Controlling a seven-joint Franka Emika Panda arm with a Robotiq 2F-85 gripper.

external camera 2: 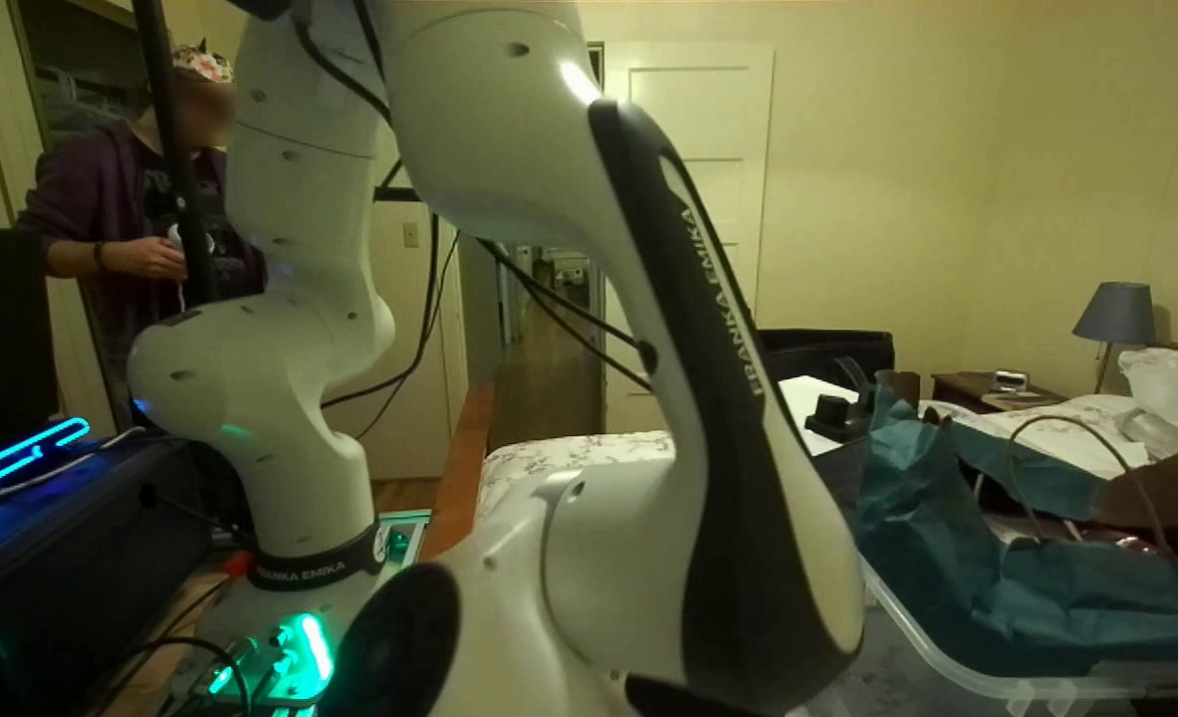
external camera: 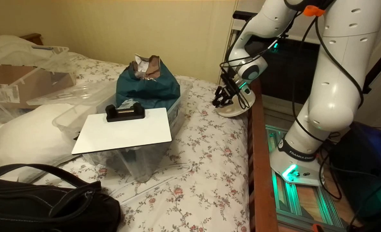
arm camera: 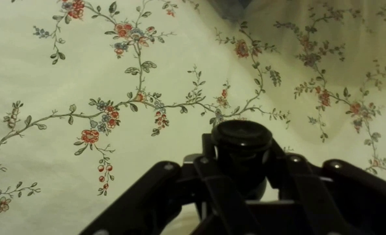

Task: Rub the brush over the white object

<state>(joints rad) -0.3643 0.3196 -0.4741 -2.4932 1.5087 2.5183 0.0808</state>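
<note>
My gripper [external camera: 222,97] is shut on the brush, a stubby black thing with a round flat end. The brush [arm camera: 241,133] stands between the two fingers in the wrist view. The white object [external camera: 230,112], an off-white round shallow dish with a raised rim, lies on the bed close to the wooden rail. The gripper is at its near left side in an exterior view and covers part of it. I cannot tell whether the brush touches it. In an exterior view the gripper, the brush and the dish are out of the frame.
A wooden bed rail [external camera: 262,161] runs beside the dish. A clear bin [external camera: 177,112] holds a teal bag [external camera: 150,87]. A white board [external camera: 122,133] with a black device [external camera: 126,112] lies on the bin. A black bag [external camera: 48,206] lies in front. A person [external camera 2: 135,199] stands behind the arm.
</note>
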